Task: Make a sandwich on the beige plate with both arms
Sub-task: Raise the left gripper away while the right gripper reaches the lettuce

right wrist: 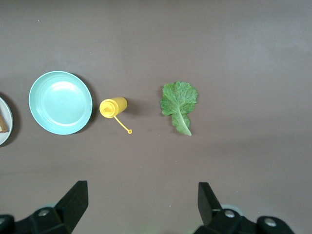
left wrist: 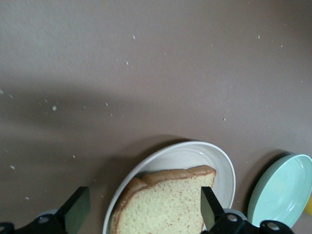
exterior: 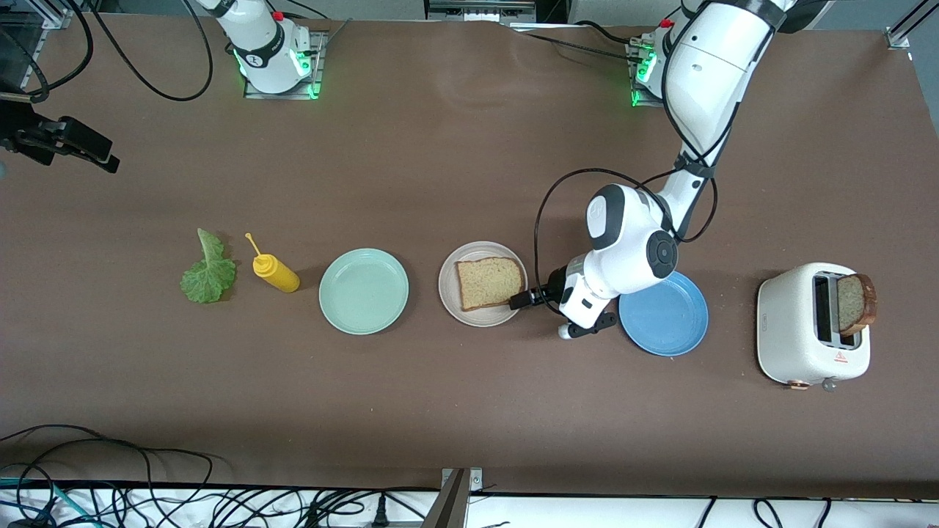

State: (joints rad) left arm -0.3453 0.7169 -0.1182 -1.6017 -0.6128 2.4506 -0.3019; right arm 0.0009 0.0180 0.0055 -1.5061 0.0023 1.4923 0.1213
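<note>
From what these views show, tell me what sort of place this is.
Probably a robotics lab with a mock kitchen task: two arms bolted to a brown table, loose cables along its edge, and a toaster beside plates.

Brown bread slice (exterior: 490,283) flat on round beige plate (exterior: 449,286), lettuce leaf (exterior: 208,275) well apart
</note>
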